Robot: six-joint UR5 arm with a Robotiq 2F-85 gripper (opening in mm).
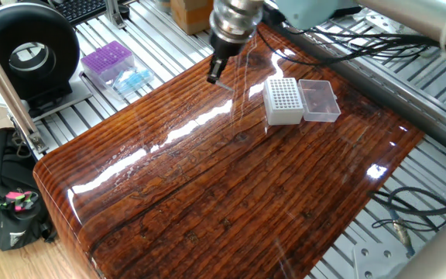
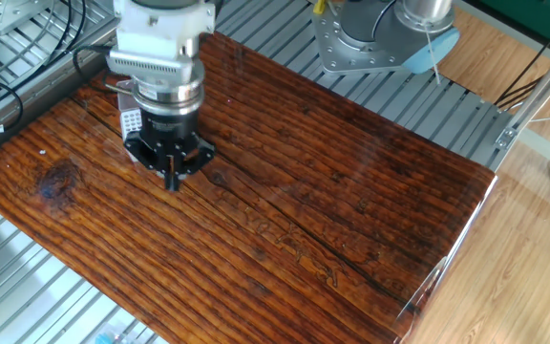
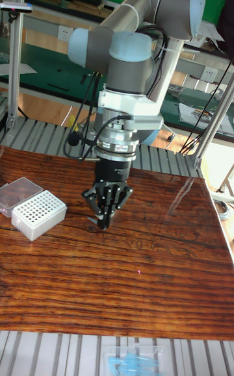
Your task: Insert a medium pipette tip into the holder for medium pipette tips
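Note:
My gripper (image 1: 216, 74) hangs above the table's far-left part with its fingers drawn together. A thin pale sliver, the medium pipette tip (image 1: 225, 83), pokes out slantwise below the fingertips; it is faint. The holder for medium pipette tips (image 1: 283, 101) is a white box with a grid of holes and a clear lid (image 1: 320, 101) lying open beside it, to the right of the gripper. In the tall fixed view the gripper (image 3: 104, 221) is right of the holder (image 3: 39, 213) and apart from it. In the other fixed view the gripper (image 2: 172, 179) hides most of the holder (image 2: 130, 122).
A purple tip box (image 1: 107, 61) and a light-blue pack (image 1: 132, 80) lie on the metal rails left of the wooden table (image 1: 231, 201). A black round device (image 1: 28, 54) stands at the far left. Cables (image 1: 339, 54) run behind the holder.

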